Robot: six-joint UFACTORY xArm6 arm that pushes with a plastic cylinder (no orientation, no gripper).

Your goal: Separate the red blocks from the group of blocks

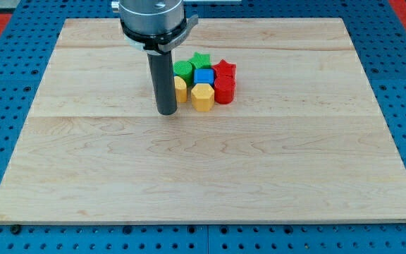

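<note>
Red blocks sat on the group's right side, far from my tip. My tip, with no jaws, touched the partly hidden yellow block.

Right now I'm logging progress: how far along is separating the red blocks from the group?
Nothing looks done: the red star block and the red block below it sit pressed against the cluster's right side, beside the blue cube. My tip stands at the cluster's left, by a yellow block. Both reds remain to be pushed clear.
</note>
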